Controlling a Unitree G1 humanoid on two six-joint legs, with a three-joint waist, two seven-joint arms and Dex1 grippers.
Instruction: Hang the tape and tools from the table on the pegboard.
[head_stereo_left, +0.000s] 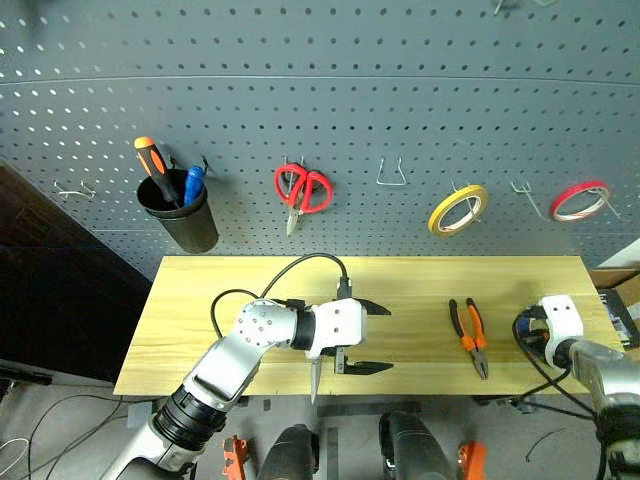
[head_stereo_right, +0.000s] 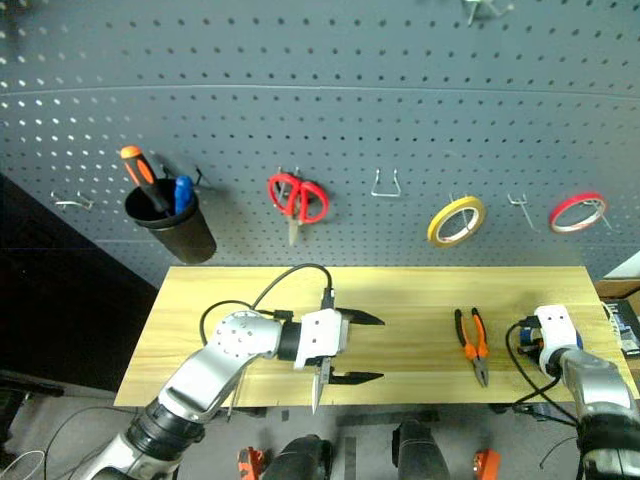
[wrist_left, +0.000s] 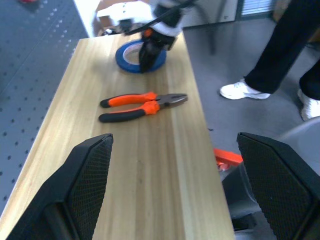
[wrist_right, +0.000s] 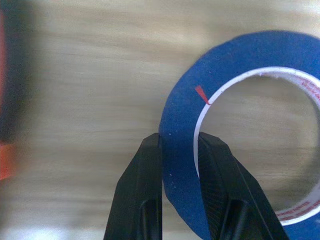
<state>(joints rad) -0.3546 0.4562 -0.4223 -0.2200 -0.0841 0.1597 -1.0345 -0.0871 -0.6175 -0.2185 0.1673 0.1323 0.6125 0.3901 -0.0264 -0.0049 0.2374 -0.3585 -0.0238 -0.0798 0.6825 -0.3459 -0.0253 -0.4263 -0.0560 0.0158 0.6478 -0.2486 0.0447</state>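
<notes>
Nearest to view, the left pincer (head_stereo_left: 366, 337) is hanging over the middle of the tabletop (head_stereo_left: 420, 280), its two black fingers spread wide with nothing between them. A steel blade (head_stereo_left: 315, 380) is pointing down past the tabletop's near edge just under that wrist; I cannot tell what it belongs to.

Over at the right end, the right pincer (wrist_right: 179, 150) is clenching the wall of the blue tape (wrist_right: 230, 100), one finger outside the ring and one inside its hollow centre. From the left wrist view the tape (wrist_left: 132, 55) is held just above the wood near the far end, with the right pincer (wrist_left: 147, 57) closed on its rim.

Between the two arms, the pliers (head_stereo_left: 470, 335) are lying flat on the tabletop, orange-and-black handles toward the pegboard (head_stereo_left: 320, 100) and jaws toward the near edge, well apart from the left pincer and near the tape.

On the pegboard, a black cup (head_stereo_left: 180, 212) is hanging at the left, holding an orange-and-black screwdriver (head_stereo_left: 155, 165) and a blue-handled thing (head_stereo_left: 193, 183). Red scissors (head_stereo_left: 301, 190) are hanging to its right, then a bare hook (head_stereo_left: 390, 172), a yellow ring (head_stereo_left: 458, 210) and a red ring (head_stereo_left: 580, 200).

A person's dark trouser legs and white shoes (wrist_left: 240, 90) are showing on the grey floor beside the tabletop.
</notes>
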